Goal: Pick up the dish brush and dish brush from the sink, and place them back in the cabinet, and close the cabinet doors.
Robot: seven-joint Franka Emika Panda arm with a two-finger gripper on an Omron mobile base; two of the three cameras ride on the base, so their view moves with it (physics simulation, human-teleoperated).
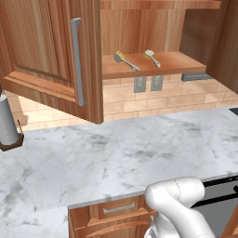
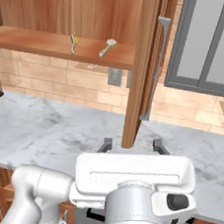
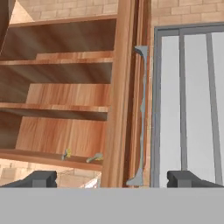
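Note:
Both dish brushes lie on the bottom shelf of the open cabinet (image 1: 186,62): one with a yellowish head (image 1: 124,60) (image 2: 73,42) (image 3: 66,154) and, to its right, one with a round white head (image 1: 152,57) (image 2: 108,47) (image 3: 95,157). The left cabinet door (image 1: 46,51) swings out toward me. The right door (image 2: 141,63) (image 3: 120,96) stands edge-on, its silver bar handle (image 2: 157,65) (image 3: 141,113) facing right. My gripper (image 2: 132,146) (image 3: 113,179) hangs open and empty over the counter, just in front of that door's edge. The sink is out of view.
A marble counter (image 1: 116,153) runs below the cabinet. A paper towel roll (image 1: 7,121) stands at its left. Wall outlets (image 1: 148,83) sit under the shelf. A window (image 2: 212,44) lies right of the cabinet. Low drawers (image 1: 116,211) front the counter.

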